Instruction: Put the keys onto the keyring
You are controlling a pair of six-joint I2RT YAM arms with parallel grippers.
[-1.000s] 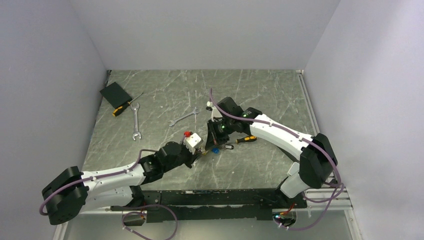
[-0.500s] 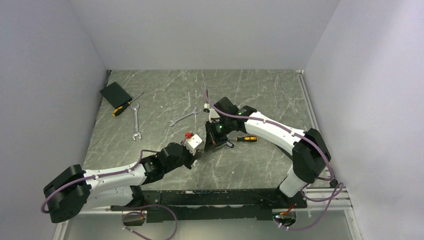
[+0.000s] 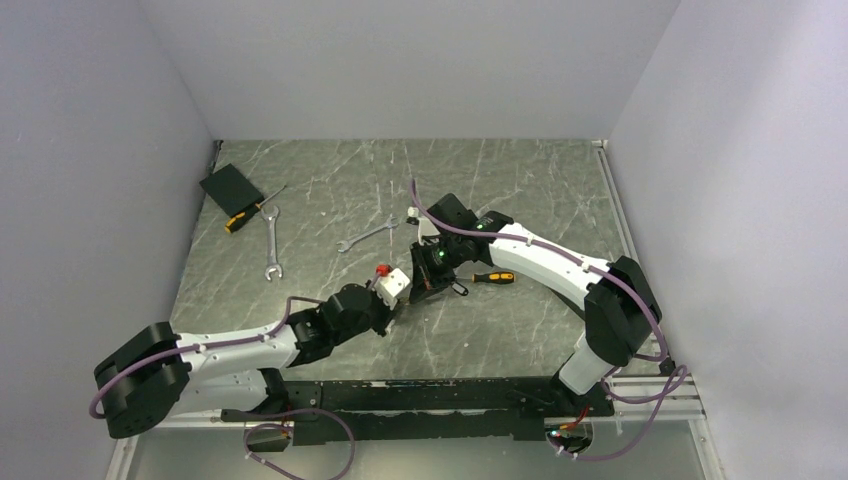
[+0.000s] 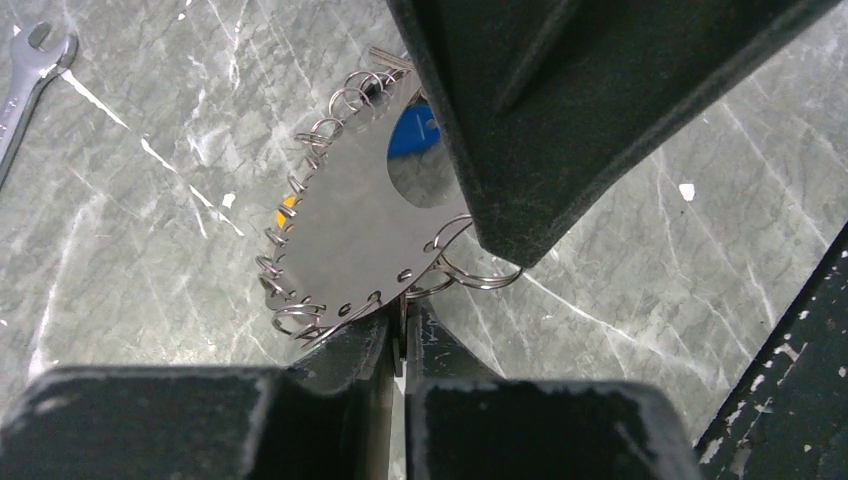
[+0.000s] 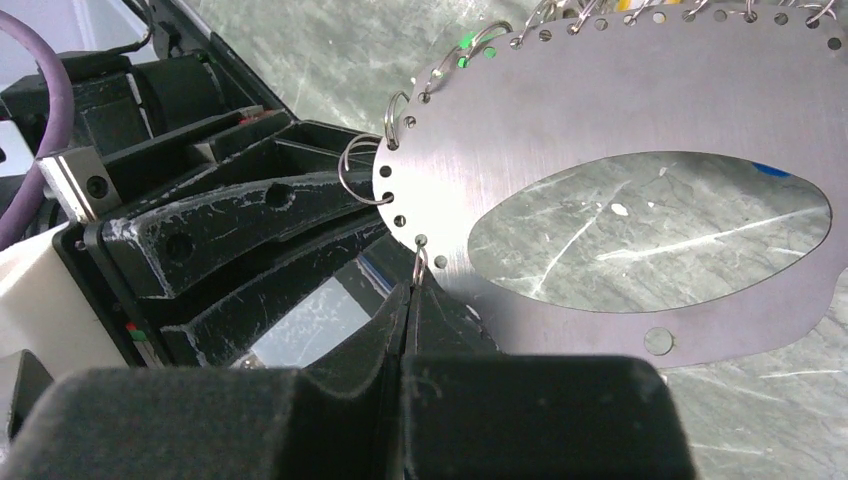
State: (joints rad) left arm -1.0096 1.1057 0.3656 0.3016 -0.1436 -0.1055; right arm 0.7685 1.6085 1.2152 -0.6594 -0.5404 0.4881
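Above the grey marbled table (image 3: 520, 330), near its middle, my two grippers meet tip to tip. Between them is the keyring (image 4: 350, 230), a flat oval steel plate with a pierced rim. My left gripper (image 4: 400, 335) is pinched shut on one edge, my right gripper (image 5: 407, 300) on another. A blue key (image 4: 410, 135) shows behind the plate; small wire rings (image 4: 297, 318) line its rim.
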